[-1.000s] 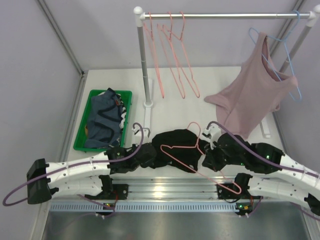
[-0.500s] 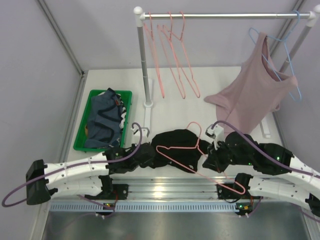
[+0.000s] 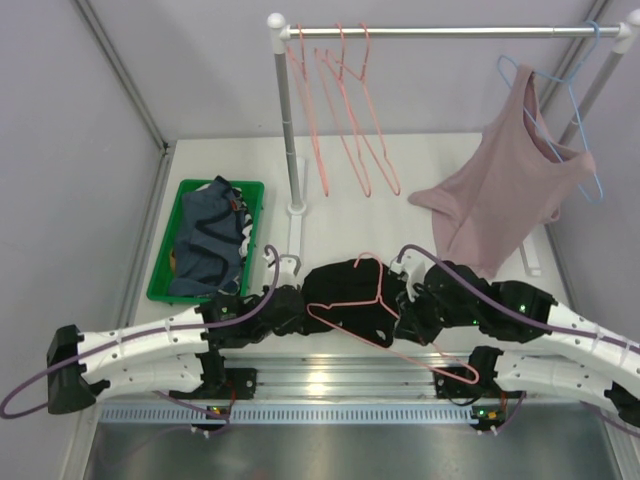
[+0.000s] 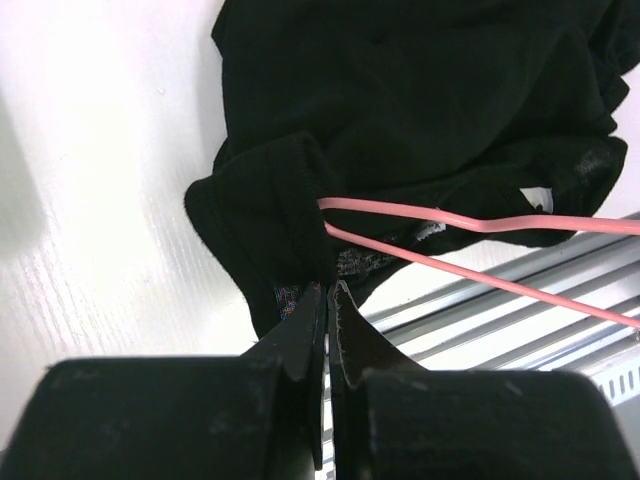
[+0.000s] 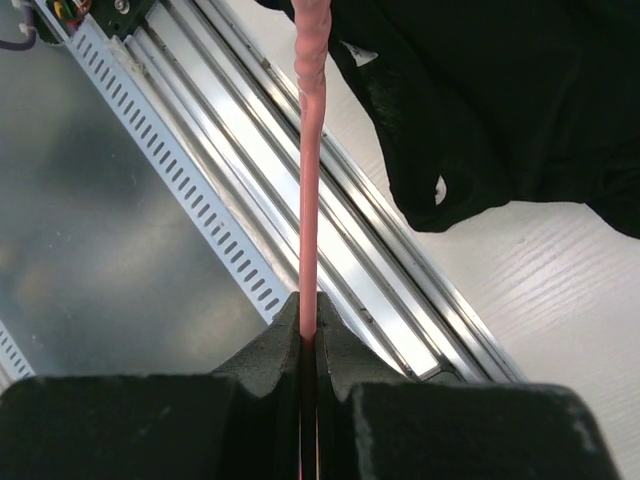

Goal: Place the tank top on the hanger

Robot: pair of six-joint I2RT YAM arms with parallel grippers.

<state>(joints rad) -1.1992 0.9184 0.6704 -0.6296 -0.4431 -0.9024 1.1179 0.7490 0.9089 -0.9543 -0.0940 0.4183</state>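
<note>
Leftward since before, the hanger (image 5: 307, 200) sits clamped in the right pincer (image 5: 309, 332); left pincer (image 4: 327, 295) pinches the tank top (image 4: 420, 120), label (image 4: 537, 198) unreadable.

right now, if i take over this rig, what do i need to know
Left gripper: shut on an edge of the tank top, which lies bunched on the table near the arm bases.
Right gripper: shut on the hanger wire.
Done: hanger lies over the top, one corner at a fabric fold.
Left: work the hanger inside so the straps sit on its shoulders.
</note>
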